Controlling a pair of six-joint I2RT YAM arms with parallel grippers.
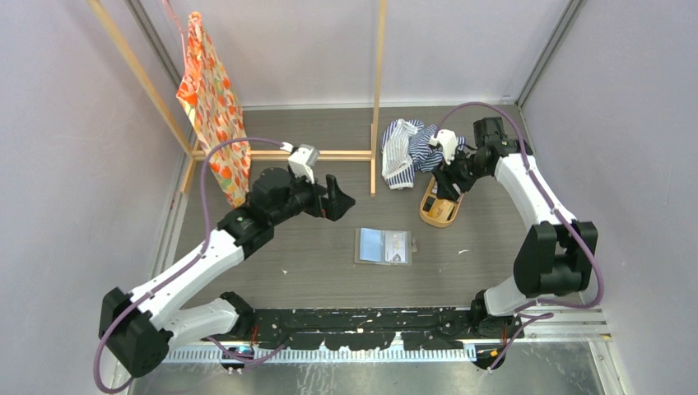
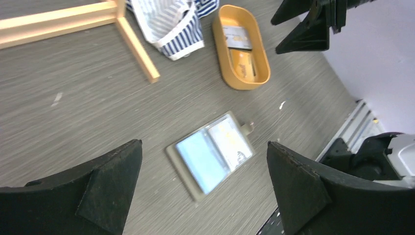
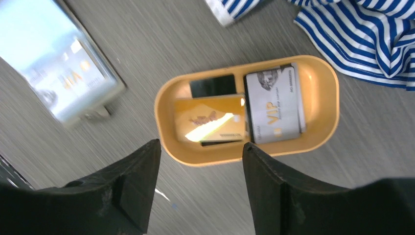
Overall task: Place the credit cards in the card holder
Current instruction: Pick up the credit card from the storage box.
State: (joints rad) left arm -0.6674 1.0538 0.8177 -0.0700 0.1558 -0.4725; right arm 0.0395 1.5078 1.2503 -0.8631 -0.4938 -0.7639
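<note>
The card holder (image 1: 383, 245) lies open and flat at the table's middle, with a pale blue card in its left pocket and a whitish printed card in its right; it also shows in the left wrist view (image 2: 211, 154) and the right wrist view (image 3: 54, 58). More credit cards lie in an oval orange-tan tray (image 3: 320, 81): a whitish VIP card (image 3: 274, 103), a gold card (image 3: 209, 119) and a black card (image 3: 213, 85) partly under it. My left gripper (image 2: 204, 143) is open and empty, up in the air behind and to the left of the holder. My right gripper (image 3: 201, 143) is open and empty, well above the tray's back part.
A blue-and-white striped cloth (image 1: 411, 148) lies behind the tray (image 1: 428, 219). A wooden frame (image 1: 329, 154) stands at the back, with an orange patterned bag (image 1: 214, 99) hanging at its left. Walls close in on both sides.
</note>
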